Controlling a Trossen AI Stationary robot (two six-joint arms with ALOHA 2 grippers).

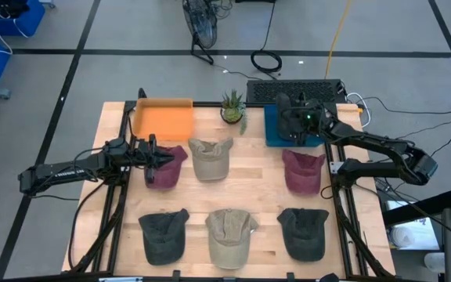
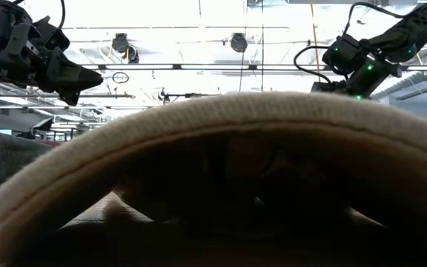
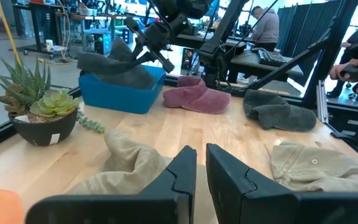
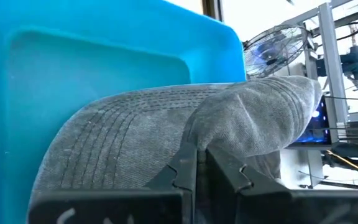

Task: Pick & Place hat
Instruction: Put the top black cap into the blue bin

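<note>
My right gripper (image 1: 297, 122) is over the blue tray (image 1: 275, 133) at the table's far right, shut on a dark grey hat (image 4: 166, 124); the left wrist view shows this hat (image 3: 114, 67) lying in the tray (image 3: 120, 93). My left gripper (image 1: 161, 156) hovers shut and empty above the maroon hat (image 1: 164, 172) at the left, pointing toward the beige hat (image 1: 210, 159); it is raised in the low view (image 2: 87, 76). Several other hats lie flat on the table. My right gripper pinches a raised fold of the grey hat's crown (image 4: 229, 124) between its two fingers, coming from above and slanting down. The stitched brim (image 4: 98, 137) spreads out beside the fingers. The hat's lower part sits in the blue tray (image 4: 104, 56).
An orange tray (image 1: 163, 119) is at the far left and a potted succulent (image 1: 232, 108) stands between the trays. Two maroon hats (image 1: 303, 171), two dark grey hats (image 1: 163, 235) (image 1: 302, 233) and two beige hats (image 1: 229, 236) lie on the table. People show beyond the table.
</note>
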